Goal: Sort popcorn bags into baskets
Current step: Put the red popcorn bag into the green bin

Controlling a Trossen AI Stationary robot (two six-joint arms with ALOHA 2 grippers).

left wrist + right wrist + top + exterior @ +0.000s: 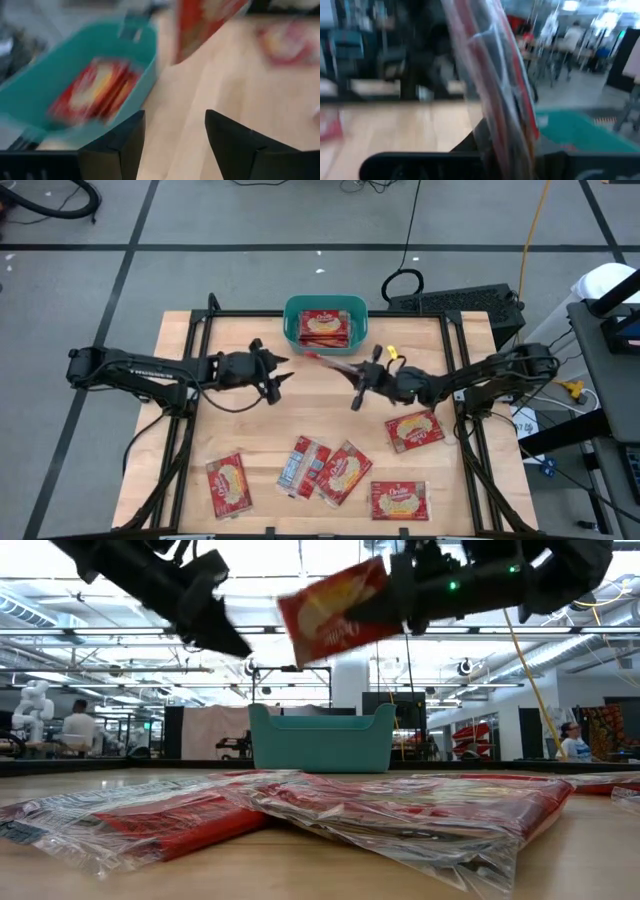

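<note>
A red popcorn bag (335,610) hangs high over the table in my right gripper (352,372), just near of the teal basket (325,308). From above it shows edge-on (330,363). The basket sits at the table's far middle with red bags (325,328) lying flat inside. My left gripper (285,370) hovers open to the left of the held bag, near of the basket's left end, touching nothing. Several more bags lie flat on the near half of the table (343,472), and one lies at the right (413,430). My right gripper is shut on the popcorn bag, pinching its right-hand end (385,595) between the two fingers, coming level from the table's right. The bag is lifted clear, stands on edge with a tilt, and sticks out leftward beyond the fingers (495,85).
Black frame rails (190,410) run along both sides of the wooden table. A keyboard (455,302) and cables lie beyond the far edge. Bare wood shows between the two grippers and the near row of bags. People are in the room far behind (75,725).
</note>
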